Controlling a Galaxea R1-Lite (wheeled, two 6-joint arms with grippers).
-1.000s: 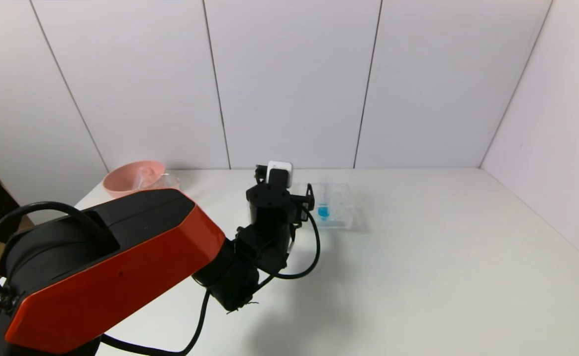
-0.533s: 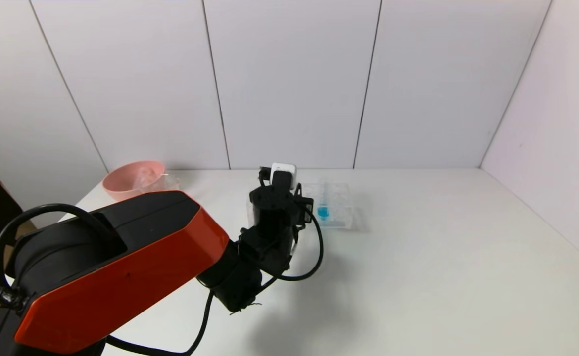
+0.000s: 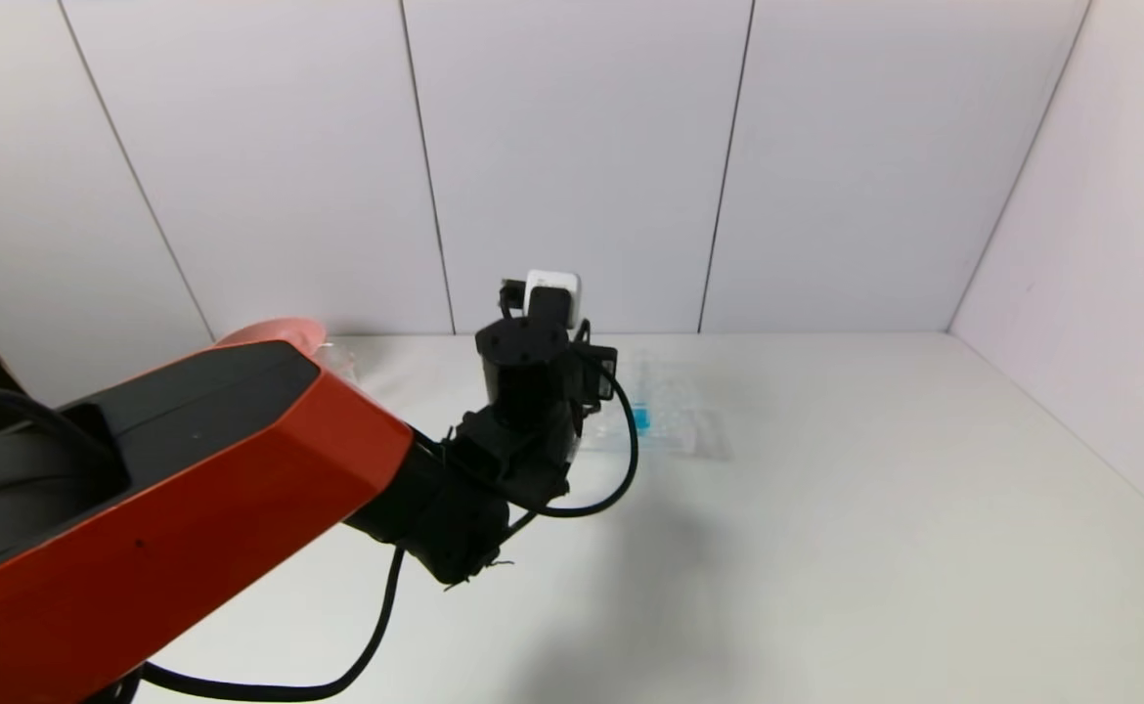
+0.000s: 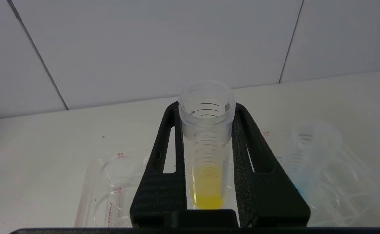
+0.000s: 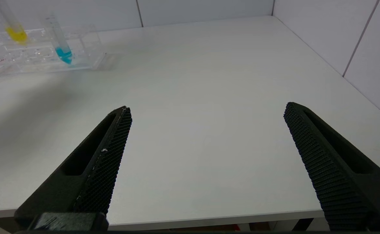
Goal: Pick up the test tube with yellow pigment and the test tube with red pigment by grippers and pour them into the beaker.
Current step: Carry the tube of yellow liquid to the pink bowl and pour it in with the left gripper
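Observation:
My left gripper (image 4: 207, 109) is shut on the test tube with yellow pigment (image 4: 206, 182), gripping it upright just below its open rim. The tube (image 5: 13, 31) hangs with its pointed tip about level with the top of the clear tube rack (image 5: 89, 48). In the head view the left wrist (image 3: 528, 391) hides the tube. My right gripper (image 5: 208, 108) is open and empty, well above the table's front edge. The test tube with red pigment is out of view. A clear vessel (image 3: 342, 357) beside the pink bowl may be the beaker; I cannot tell.
A blue-liquid tube (image 3: 640, 416) stands in the rack (image 3: 675, 435) at the back middle, close beside the held tube (image 4: 307, 162). A pink bowl (image 3: 274, 330) sits at the back left, mostly behind my left arm. White walls close the back and right.
My left wrist has risen with the yellow tube, lifting it up out of the rack. The rack and blue tube have stayed put.

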